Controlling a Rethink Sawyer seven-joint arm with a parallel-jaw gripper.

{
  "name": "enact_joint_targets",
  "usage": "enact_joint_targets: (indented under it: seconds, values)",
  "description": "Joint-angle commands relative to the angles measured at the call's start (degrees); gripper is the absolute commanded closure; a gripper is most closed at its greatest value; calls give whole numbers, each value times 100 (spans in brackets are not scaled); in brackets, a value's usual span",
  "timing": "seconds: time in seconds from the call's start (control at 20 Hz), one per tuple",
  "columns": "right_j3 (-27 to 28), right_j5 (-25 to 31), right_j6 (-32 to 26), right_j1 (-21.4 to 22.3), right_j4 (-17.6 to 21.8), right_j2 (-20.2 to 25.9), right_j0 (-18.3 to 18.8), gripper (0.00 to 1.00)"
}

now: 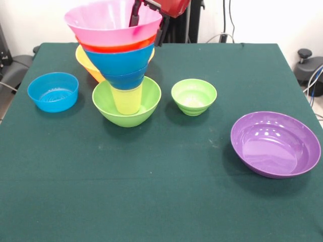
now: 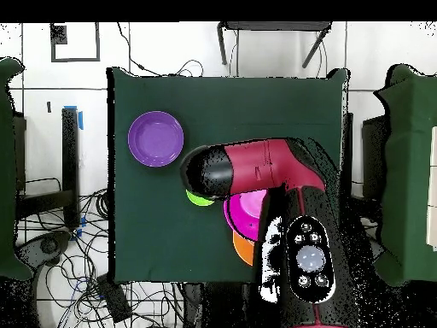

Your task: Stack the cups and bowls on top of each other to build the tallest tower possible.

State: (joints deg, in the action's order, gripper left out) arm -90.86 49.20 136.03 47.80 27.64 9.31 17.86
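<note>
My gripper (image 1: 147, 22) at upper centre of frame, jaws apart straddling pink bowl (image 1: 111, 22) rim, tower (image 1: 118, 60) leaning left, tumbler (image 1: 126, 100) seated in lime-green bowl (image 1: 126, 112).

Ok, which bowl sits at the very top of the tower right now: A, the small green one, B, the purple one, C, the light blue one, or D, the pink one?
D: in the front view the pink bowl crowns the tower, with the gripper at its rim, while the purple bowl lies apart on the table.
</note>
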Motion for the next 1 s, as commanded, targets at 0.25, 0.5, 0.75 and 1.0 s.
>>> enact_joint_targets:
  seconds: [0.25, 0.5, 0.75, 1.0]
  values:
    - [176, -496, -1354, -366, 489, 675, 104, 0]
    - [175, -436, -1336, -339, 511, 673, 97, 0]
    - [153, -395, -1336, -299, 548, 646, 90, 0]
    - [150, -37, -1458, -106, 537, 572, 63, 0]
